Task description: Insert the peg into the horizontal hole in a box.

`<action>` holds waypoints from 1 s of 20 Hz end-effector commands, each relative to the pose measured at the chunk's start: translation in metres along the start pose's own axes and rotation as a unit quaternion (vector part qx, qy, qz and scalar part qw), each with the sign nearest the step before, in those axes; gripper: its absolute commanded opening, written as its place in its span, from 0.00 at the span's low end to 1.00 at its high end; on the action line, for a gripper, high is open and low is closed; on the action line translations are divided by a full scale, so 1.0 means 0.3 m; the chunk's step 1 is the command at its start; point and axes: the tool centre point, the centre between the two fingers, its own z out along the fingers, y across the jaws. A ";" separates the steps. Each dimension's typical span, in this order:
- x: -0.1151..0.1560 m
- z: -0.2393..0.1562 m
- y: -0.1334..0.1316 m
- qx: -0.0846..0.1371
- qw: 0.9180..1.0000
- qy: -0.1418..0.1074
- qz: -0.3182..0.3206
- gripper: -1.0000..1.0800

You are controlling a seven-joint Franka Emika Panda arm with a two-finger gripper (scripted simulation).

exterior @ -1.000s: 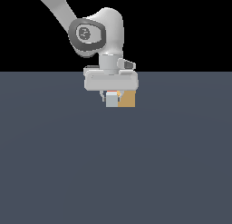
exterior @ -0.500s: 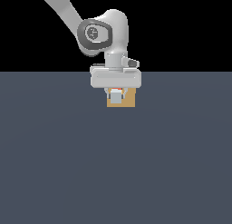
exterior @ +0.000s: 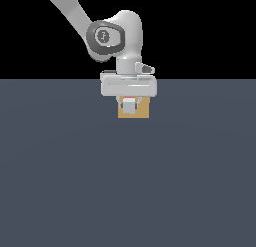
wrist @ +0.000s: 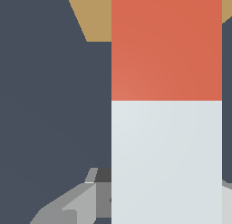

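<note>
arm: white jointed arm (exterior: 75,13), reaching down from above
gripper: pale grey two-finger gripper (exterior: 129,105), pointing down, clamped on something

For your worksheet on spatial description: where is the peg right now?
In the exterior view, the peg is under the gripper, directly in front of the tan box.

A flat, dark slate-blue floor (exterior: 125,181) fills the lower part of the exterior view — uniform, unmarked. The tan box (exterior: 142,111) sits directly on it near its far edge, its lower edge meeting the surface — mostly covered from above.
</note>
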 end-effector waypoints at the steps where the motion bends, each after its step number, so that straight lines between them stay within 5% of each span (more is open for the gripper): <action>1: 0.002 -0.010 0.007 -0.003 1.000 0.001 0.000 0.00; 9: 0.037 -0.004 0.002 -0.001 1.000 0.001 0.000 0.00; 20: 0.264 -0.009 0.002 -0.002 1.000 0.001 0.000 0.00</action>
